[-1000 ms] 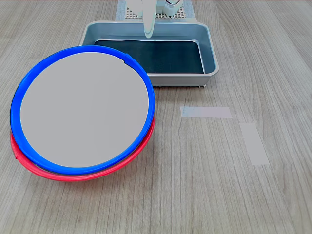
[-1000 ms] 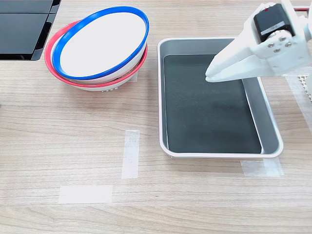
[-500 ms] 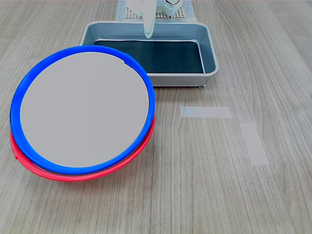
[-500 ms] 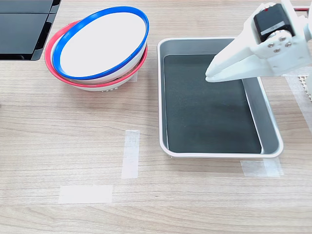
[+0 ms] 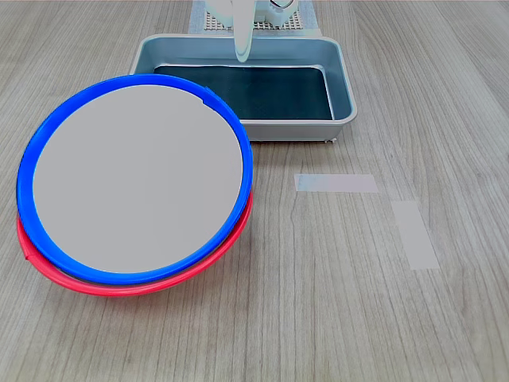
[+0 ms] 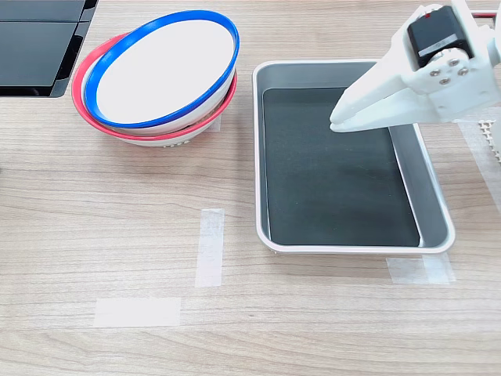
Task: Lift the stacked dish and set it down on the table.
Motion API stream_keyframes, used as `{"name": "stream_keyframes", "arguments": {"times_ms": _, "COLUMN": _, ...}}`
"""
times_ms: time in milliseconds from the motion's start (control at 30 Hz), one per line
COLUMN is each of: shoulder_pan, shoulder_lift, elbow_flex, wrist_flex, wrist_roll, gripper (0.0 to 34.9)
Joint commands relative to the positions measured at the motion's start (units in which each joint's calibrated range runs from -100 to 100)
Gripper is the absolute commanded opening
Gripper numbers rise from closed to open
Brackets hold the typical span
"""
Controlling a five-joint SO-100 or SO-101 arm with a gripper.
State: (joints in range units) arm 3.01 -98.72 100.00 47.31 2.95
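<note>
White gripper (image 6: 338, 124), fingers closed on nothing, above grey metal tray (image 6: 262, 157); blue-rimmed round dish (image 6: 160, 70) (likely light, rigid plastic) best pinched at its rim.

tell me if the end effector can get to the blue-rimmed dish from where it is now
Probably yes: the end effector hangs shut above the tray, apart from the blue-rimmed dish, and nothing stands between them.

Two dishes (image 5: 135, 191), one tray (image 6: 274, 157), several tape strips (image 6: 209, 247), one arm (image 6: 438, 55).

Between my fingers (image 6: 338, 124) and the blue-rimmed dish (image 6: 160, 69) only the tray's raised wall (image 6: 257, 149) stands. The tabletop (image 6: 117, 227) beside the tape strips (image 6: 209, 247) lies open.
</note>
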Motion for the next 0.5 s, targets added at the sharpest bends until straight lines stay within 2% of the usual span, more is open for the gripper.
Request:
{"name": "stream_keyframes", "arguments": {"times_ms": 0, "shoulder_pan": -0.23, "shoulder_lift": -0.34, "elbow_flex": 0.00, "wrist_flex": 0.19, "wrist_roll": 0.29, "gripper": 0.3}}
{"name": "stream_keyframes", "arguments": {"times_ms": 167, "shoulder_pan": -5.22, "shoulder_lift": -0.34, "elbow_flex": 0.00, "wrist_flex": 0.77, "wrist_roll": 3.81, "gripper": 0.3}}
{"name": "stream_keyframes", "arguments": {"times_ms": 267, "shoulder_pan": -3.15, "shoulder_lift": 0.09, "elbow_flex": -0.18, "wrist_flex": 1.35, "wrist_roll": 2.10, "gripper": 0.3}}
{"name": "stream_keyframes", "arguments": {"times_ms": 400, "shoulder_pan": -0.04, "shoulder_lift": 9.13, "elbow_flex": -9.47, "wrist_flex": -1.79, "wrist_roll": 2.59, "gripper": 0.3}}
{"name": "stream_keyframes", "arguments": {"times_ms": 467, "shoulder_pan": 1.84, "shoulder_lift": 17.91, "elbow_flex": -16.48, "wrist_flex": -4.35, "wrist_roll": 3.22, "gripper": 4.4}}
